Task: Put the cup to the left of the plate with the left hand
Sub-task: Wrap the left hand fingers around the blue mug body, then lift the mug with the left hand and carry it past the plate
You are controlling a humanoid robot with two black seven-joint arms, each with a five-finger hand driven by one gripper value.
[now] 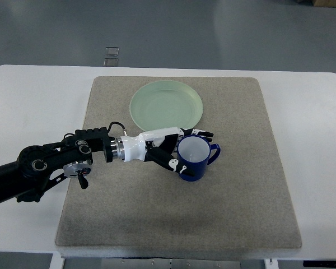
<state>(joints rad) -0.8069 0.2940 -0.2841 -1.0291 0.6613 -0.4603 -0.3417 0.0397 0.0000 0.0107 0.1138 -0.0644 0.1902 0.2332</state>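
Top view: the left hand (176, 150) has its open fingers on either side of the blue mug (195, 159), upright on the grey mat (241, 202) at five o'clock from the pale green plate (166, 105). Grasping stage, seemingly; next, carry it to the plate's nine o'clock.

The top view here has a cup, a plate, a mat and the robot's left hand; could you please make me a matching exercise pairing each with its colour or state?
Column one:
1. cup
2. plate
3. mat
4. left hand

Column two:
A. pale green, nothing on it
B. fingers open on either side of the cup
C. dark blue with a white inside, upright
D. grey-beige, covering most of the white table

Pairs: 1-C, 2-A, 3-D, 4-B
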